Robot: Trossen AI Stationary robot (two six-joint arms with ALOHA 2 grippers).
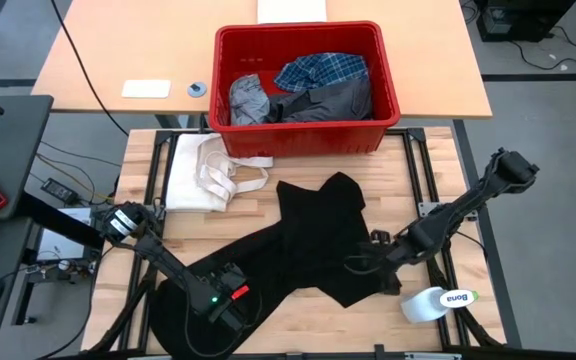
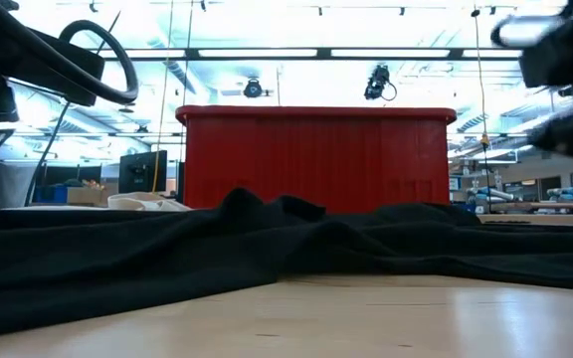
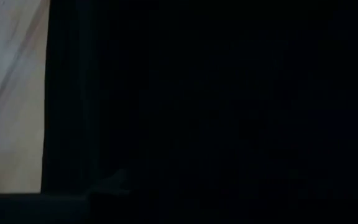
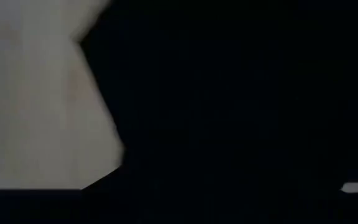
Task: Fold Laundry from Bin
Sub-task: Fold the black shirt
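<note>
A large black garment (image 1: 308, 240) lies spread and rumpled across the wooden table; the low view shows it as low dark folds (image 2: 267, 249). My left gripper (image 1: 220, 300) is down over its near left part. My right gripper (image 1: 368, 262) is down at its right edge. Black cloth fills both wrist views (image 3: 229, 112) (image 4: 241, 112), hiding each place of contact. The red bin (image 1: 298, 30) stands at the far side. It holds a blue-and-white plaid shirt (image 1: 323, 70), a light grey garment (image 1: 248, 98) and a dark grey one (image 1: 333, 100).
A cream-white cloth with strap loops (image 1: 208, 170) lies left of the bin's near corner. A white bottle (image 1: 438, 303) sits at the near right beside my right arm. Bare wood shows between the black garment and the bin and along the near edge.
</note>
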